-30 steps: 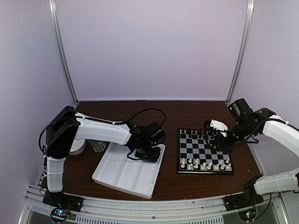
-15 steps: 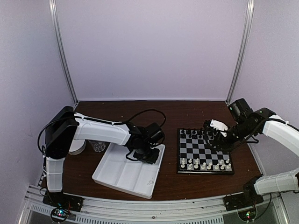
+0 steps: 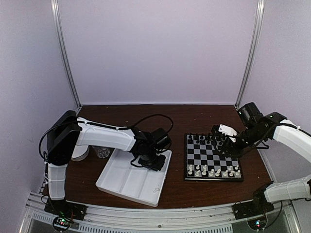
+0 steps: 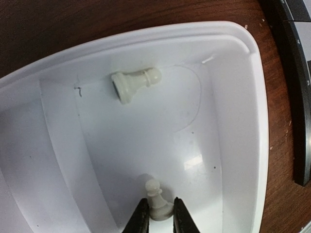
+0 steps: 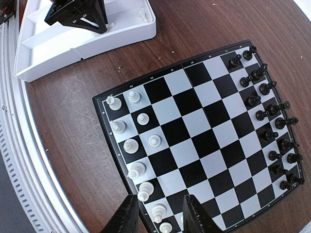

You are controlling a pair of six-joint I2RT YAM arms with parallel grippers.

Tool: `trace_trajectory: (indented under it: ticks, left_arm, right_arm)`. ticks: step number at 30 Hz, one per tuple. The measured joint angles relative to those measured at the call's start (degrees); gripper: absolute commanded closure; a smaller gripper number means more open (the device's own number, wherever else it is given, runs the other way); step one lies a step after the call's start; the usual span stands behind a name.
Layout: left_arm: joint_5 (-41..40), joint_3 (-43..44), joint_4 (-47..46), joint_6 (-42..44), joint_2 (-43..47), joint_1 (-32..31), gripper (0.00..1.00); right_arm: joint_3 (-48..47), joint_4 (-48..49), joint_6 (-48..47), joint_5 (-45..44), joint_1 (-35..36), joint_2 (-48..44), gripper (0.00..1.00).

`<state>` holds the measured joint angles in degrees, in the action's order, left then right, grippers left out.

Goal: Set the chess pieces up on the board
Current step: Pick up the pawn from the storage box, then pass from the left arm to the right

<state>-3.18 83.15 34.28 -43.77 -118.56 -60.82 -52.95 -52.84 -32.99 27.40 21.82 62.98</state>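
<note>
Board (image 5: 199,141) is black and greyish-white checks with a black rim with small white letters and numbers. The white chess pieces (image 5: 137,170) are slightly creamy, and the black chess pieces (image 5: 268,135) are solid black. The tray (image 4: 238,97) is glossy plain white, so the two pawns (image 4: 136,83) in it barely stand out. The table (image 3: 194,116) is dark reddish-brown woodgrain. The arms (image 3: 104,135) are white with black joints, and the walls (image 3: 155,48) are pale lilac.

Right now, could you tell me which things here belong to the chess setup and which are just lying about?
Job: board, white pieces and black pieces on it, pawn in the left gripper, toppled pawn, tray holding both.
Lying about: small clear cup and white round object beside the tray.
</note>
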Motion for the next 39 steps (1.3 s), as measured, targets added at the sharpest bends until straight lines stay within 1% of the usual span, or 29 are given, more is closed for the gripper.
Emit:
trace_trajectory:
  ticks: [4,8,13,16,22,28,33,39]
  left_arm:
    - [-0.8,-0.1,0.9,2.6,0.4,0.0,0.85]
    - [-0.7,-2.1,0.8,6.2,2.6,0.0,0.87]
    - [0.1,-6.7,-2.2,11.1,10.5,0.0,0.87]
    - [2.0,-10.5,-7.6,14.3,17.1,0.0,0.86]
    - [7.9,-16.0,-19.3,20.7,25.1,-1.0,0.86]
    - [12.1,-19.3,-26.6,24.2,27.4,-2.6,0.85]
    - [13.8,-21.1,-31.9,25.7,29.1,-3.5,0.85]
    - [14.6,-21.3,-36.0,27.2,29.6,-4.4,0.86]
  right_arm:
    - [0.0,0.0,0.2,0.0,0.0,0.0,0.67]
    - [-0.2,-0.1,0.4,0.6,0.0,0.2,0.68]
    - [-3.7,-1.1,0.7,2.5,-0.1,2.5,0.67]
    - [-7.0,-1.7,1.2,4.9,-0.3,4.3,0.65]
    - [-15.9,-3.3,1.9,13.1,-0.4,10.6,0.59]
    - [-23.3,-5.3,3.9,22.8,2.0,19.7,0.56]
    - [-26.8,-8.0,5.2,30.4,5.3,25.9,0.54]
    - [-29.7,-10.7,6.8,37.1,8.2,30.5,0.52]
